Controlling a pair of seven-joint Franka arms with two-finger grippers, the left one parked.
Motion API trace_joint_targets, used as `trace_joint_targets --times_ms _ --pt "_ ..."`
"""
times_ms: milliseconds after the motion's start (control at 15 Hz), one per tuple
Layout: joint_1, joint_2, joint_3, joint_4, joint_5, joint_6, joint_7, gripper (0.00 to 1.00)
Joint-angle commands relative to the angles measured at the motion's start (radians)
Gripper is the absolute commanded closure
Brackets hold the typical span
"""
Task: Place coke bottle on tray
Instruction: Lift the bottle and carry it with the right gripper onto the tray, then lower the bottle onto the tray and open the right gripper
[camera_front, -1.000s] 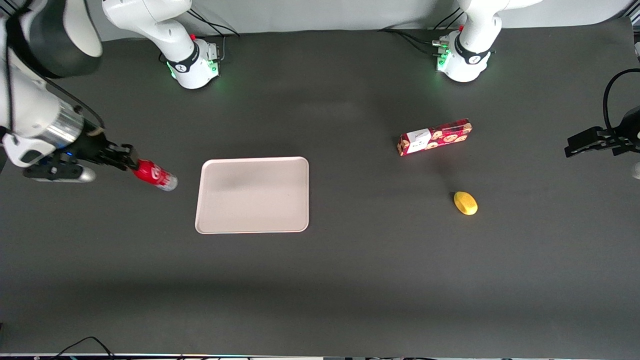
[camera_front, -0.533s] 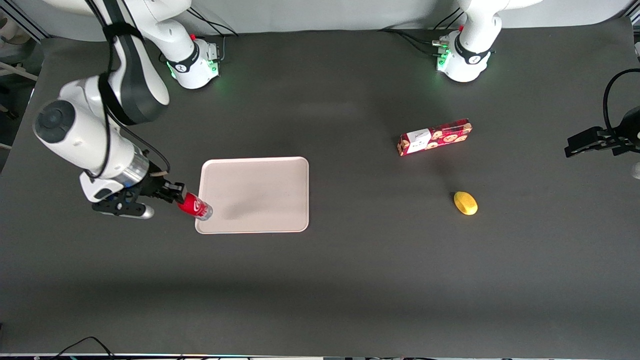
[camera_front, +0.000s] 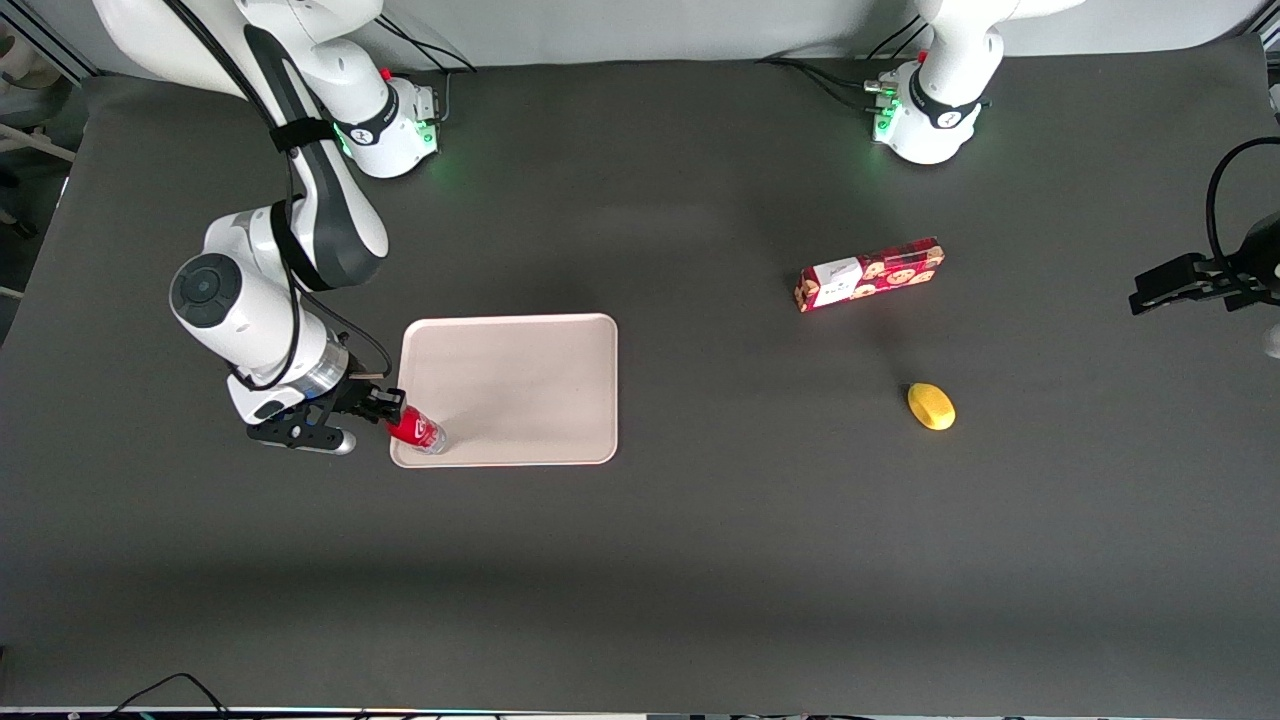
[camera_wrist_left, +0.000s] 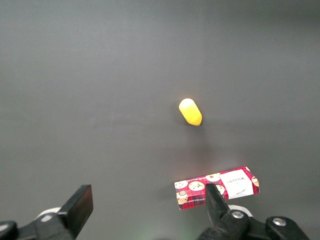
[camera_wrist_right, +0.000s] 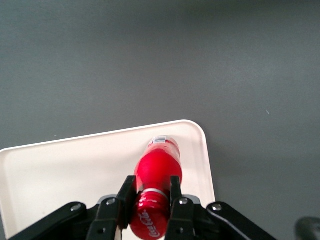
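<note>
The small red coke bottle is held tilted by its cap end in my right gripper, which is shut on it. Its silvery base hangs over the corner of the pale pinkish-beige tray that is nearest the front camera and toward the working arm's end. In the right wrist view the fingers clamp the bottle at its neck, and the bottle body points over the tray near its rounded corner. I cannot tell whether the base touches the tray.
A red cookie box lies toward the parked arm's end of the table, with a yellow lemon-like object nearer the front camera than it. Both also show in the left wrist view: the box and the yellow object.
My gripper has carried the bottle from beside the tray's edge toward the tray and nearer the front camera, and lower; the bottle's base now hangs over the tray's corner.
</note>
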Motion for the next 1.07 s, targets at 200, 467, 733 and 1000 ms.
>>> trace_joint_targets --times_ms 200,467,733,1000 --pt "-0.006 -0.014 0.001 -0.064 0.018 0.065 -0.008 1.0" --pt "-0.007 0.001 0.001 -0.055 0.018 0.055 0.012 0.59" --pt "-0.009 0.009 0.001 -0.053 0.018 0.054 0.013 0.0" --pt "-0.009 0.009 0.001 -0.053 0.018 0.054 0.013 0.0"
